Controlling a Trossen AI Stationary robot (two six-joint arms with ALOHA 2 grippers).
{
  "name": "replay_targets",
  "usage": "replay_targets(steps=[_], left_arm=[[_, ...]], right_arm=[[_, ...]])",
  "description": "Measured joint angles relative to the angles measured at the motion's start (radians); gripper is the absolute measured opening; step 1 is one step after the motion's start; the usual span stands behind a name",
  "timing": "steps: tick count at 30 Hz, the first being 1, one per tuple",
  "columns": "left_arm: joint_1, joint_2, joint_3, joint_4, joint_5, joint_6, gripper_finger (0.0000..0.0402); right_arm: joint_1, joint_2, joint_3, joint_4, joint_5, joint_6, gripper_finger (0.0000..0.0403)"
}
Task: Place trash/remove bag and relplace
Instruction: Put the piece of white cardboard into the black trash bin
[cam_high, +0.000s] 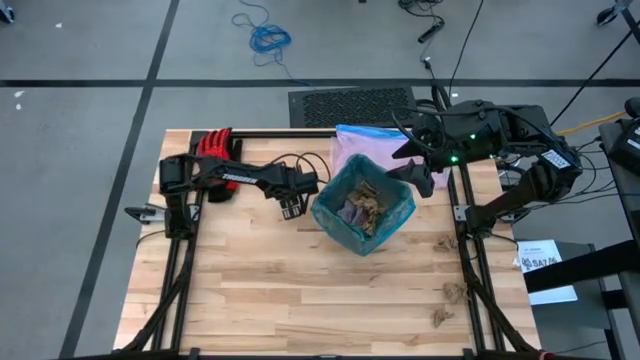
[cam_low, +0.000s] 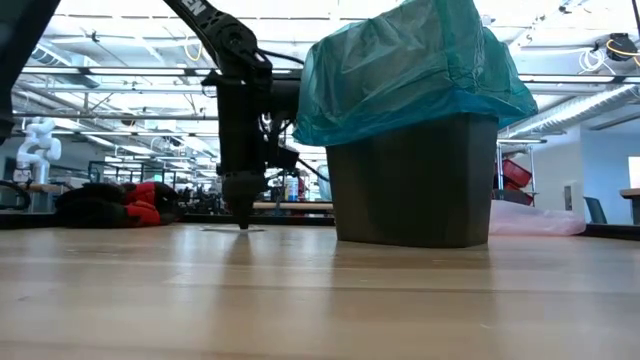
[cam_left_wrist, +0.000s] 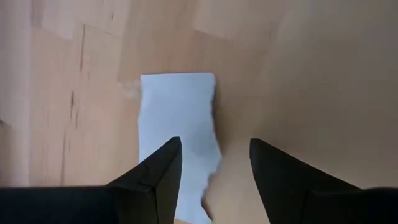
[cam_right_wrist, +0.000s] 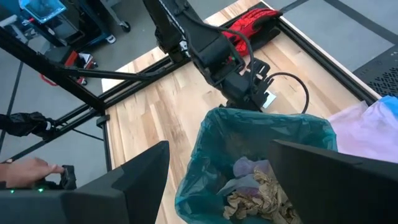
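One bag (cam_high: 363, 203) | one paper scrap (cam_left_wrist: 179, 127) | two grippers, fingers apart

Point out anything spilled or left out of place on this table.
Brown crumpled scraps lie loose on the table near its right edge, outside the bag. A torn pale paper slip lies flat beneath the open left pincer, also not binned.
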Motion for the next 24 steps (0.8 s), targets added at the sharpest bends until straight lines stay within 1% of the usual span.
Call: replay_targets(steps=[9, 13, 15, 18, 20, 22, 23, 24], left_arm=[[0.021, 0.109, 0.008, 0.015, -0.033, 0.002, 0.0185], [0.031, 0.120, 0.008, 0.033, -0.083, 0.015, 0.0183], [0.043, 0.117, 0.005, 0.047, -0.120, 0.032, 0.0174], [0.068, 0.106, 0.002, 0.060, -0.122, 0.058, 0.0136], [0.091, 0.101, 0.002, 0.060, -0.091, 0.063, 0.0091], [0.113, 0.096, 0.002, 0.053, -0.049, 0.080, 0.0033], [0.123, 0.092, 0.002, 0.050, -0.028, 0.081, 0.0018], [0.131, 0.087, 0.002, 0.049, -0.012, 0.082, 0.0012]], right_arm=[[-0.006, 0.000, 0.000, 0.000, 0.000, -0.005, 0.0267], [-0.006, 0.000, 0.000, 0.000, 0.000, -0.023, 0.0267], [-0.006, 0.000, 0.000, 0.000, 0.000, -0.030, 0.0267], [-0.009, 0.000, 0.000, 0.000, 0.000, -0.047, 0.0265], [-0.015, 0.000, 0.000, -0.001, 0.000, -0.050, 0.0259], [-0.019, 0.000, 0.000, -0.001, -0.001, -0.056, 0.0248], [-0.019, -0.001, 0.000, -0.001, -0.001, -0.058, 0.0242], [-0.019, -0.001, 0.000, -0.001, -0.001, -0.060, 0.0234]])
